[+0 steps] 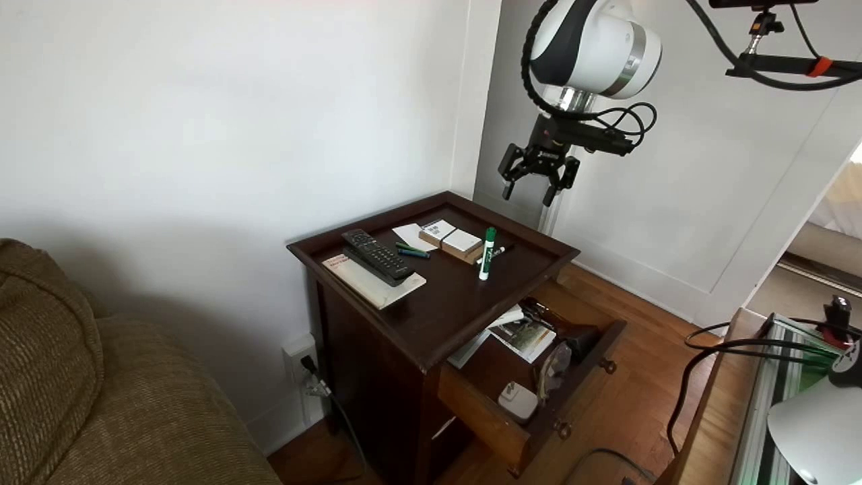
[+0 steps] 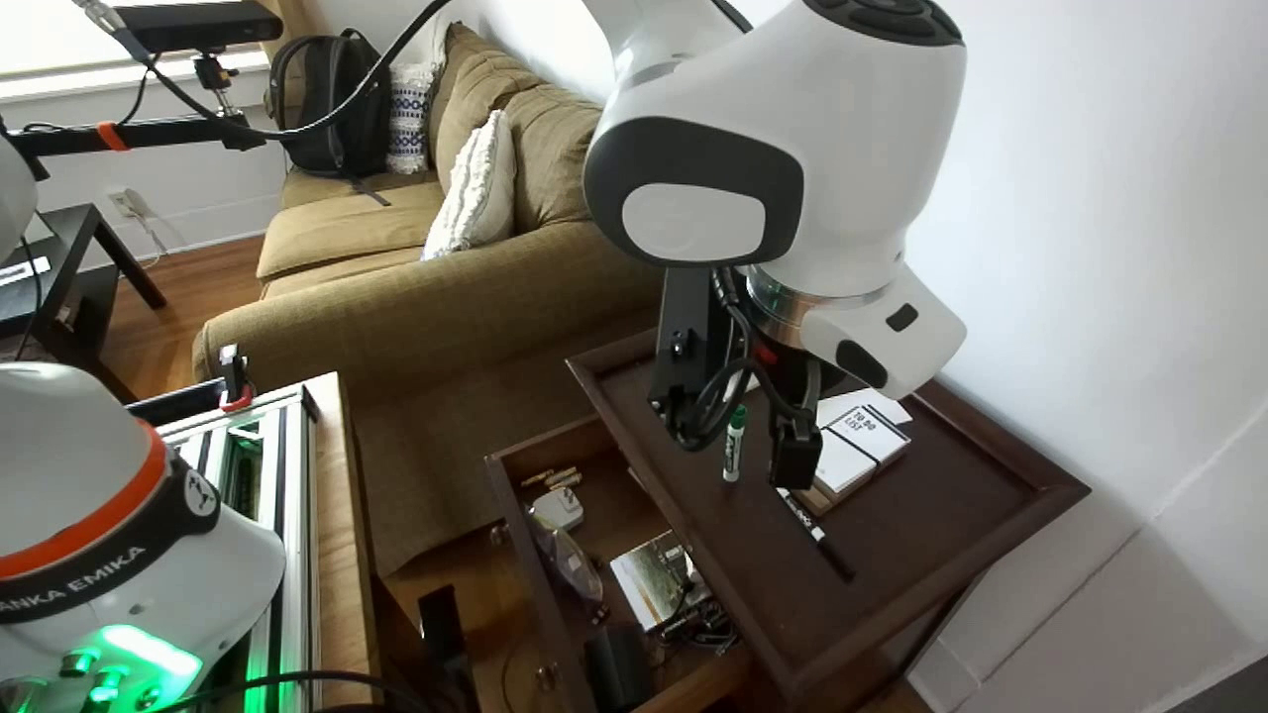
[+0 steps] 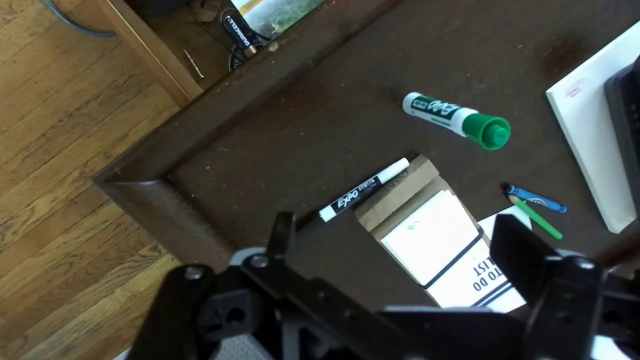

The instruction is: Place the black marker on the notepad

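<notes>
The black marker (image 3: 364, 190) is slim, with a white body, a black label and a dark cap. It lies on the dark wooden table against the notepad's brown end; in the wrist view a finger partly covers its cap. It also shows in both exterior views (image 1: 498, 253) (image 2: 807, 520). The notepad (image 3: 432, 240) is a white "TO DO LIST" pad with a black band on a brown backing, also in both exterior views (image 1: 465, 241) (image 2: 860, 446). My gripper (image 1: 528, 197) is open and empty, well above the table; it also shows in the wrist view (image 3: 394, 227).
A green marker (image 3: 440, 114) stands upright near the notepad. A blue crayon (image 3: 537, 198) and a green pencil (image 3: 537, 217) lie beside a white paper. A remote (image 1: 378, 254) lies on a book (image 1: 357, 279). The table (image 1: 458, 303) has a raised rim; an open drawer (image 1: 485, 421) sticks out below.
</notes>
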Motion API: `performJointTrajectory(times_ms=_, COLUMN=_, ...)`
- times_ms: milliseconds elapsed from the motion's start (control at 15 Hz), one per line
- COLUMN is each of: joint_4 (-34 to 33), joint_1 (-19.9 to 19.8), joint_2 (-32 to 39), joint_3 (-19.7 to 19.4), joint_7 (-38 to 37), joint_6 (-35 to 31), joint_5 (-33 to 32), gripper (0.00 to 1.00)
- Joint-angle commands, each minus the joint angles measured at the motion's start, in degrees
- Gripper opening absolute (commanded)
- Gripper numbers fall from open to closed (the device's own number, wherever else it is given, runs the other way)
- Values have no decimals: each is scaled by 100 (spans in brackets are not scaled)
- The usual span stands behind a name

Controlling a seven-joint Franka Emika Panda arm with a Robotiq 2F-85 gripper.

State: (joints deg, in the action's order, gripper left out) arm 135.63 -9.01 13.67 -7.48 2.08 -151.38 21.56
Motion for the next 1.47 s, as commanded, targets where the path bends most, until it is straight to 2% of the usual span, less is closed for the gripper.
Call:
performJointTrajectory(times_ms=0, joint_4=-75, joint_1=-88, joint_2=148, joint_3=11, joint_7=-224, joint_6=-99, joint_5=-91, gripper=100)
performJointTrajectory(times_ms=400, joint_4=-423, joint_1=-288, joint_2=770, joint_3=-214, joint_7=-1192, joint_6=-199, joint_5=52, gripper=100)
performJointTrajectory(times_ms=733, joint_4=-976, joint_1=-264, joint_2=1439, joint_3=-357, joint_7=-2051, joint_6=-75, joint_5=-24, gripper=100)
performJointTrajectory(times_ms=1400, joint_4=-2244, joint_1=-253, joint_2=2655, joint_3=-270, joint_7=-2671, joint_6=701, joint_5=-21, gripper=100)
